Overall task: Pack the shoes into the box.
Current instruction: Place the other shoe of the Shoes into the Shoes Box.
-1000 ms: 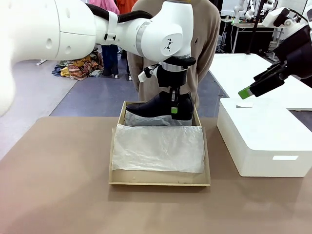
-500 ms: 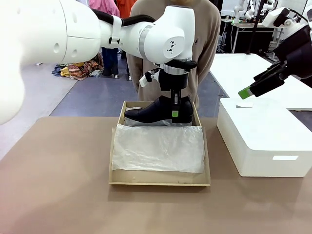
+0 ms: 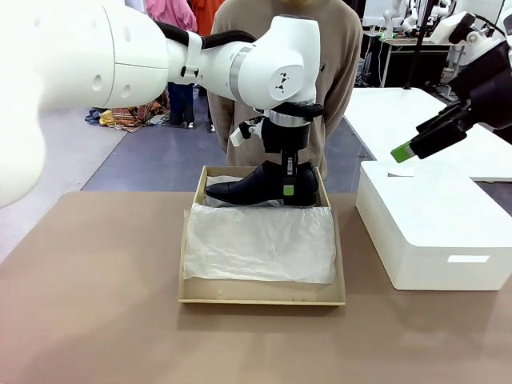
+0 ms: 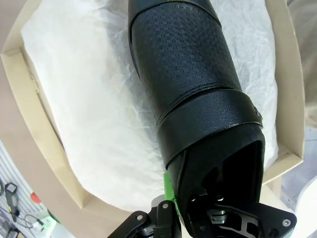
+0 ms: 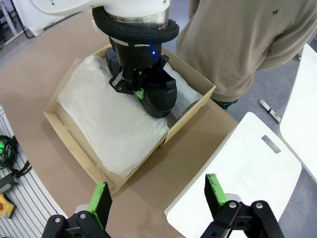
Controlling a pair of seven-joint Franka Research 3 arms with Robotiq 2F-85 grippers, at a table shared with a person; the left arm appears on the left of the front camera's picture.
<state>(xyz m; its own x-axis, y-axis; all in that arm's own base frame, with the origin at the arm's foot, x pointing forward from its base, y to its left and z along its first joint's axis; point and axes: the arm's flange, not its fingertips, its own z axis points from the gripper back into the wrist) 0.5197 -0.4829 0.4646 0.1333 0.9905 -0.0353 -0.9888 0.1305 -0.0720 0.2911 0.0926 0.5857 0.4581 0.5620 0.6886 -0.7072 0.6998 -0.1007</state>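
Front view — one shoe (image 3: 254, 189), one box (image 3: 264, 302)

One black dress shoe (image 3: 248, 190), pointed toe toward the robot's left, heel to the right, upright and level along the far end of the box. Upper shows a fine embossed check with a smooth strap band across it. Left gripper (image 3: 287, 181) pinches its heel collar from above. Tan cardboard shoebox (image 3: 264, 301) lies open on the table, lined with crumpled white tissue paper (image 3: 260, 240) beneath the shoe; whether the sole touches it is hidden.
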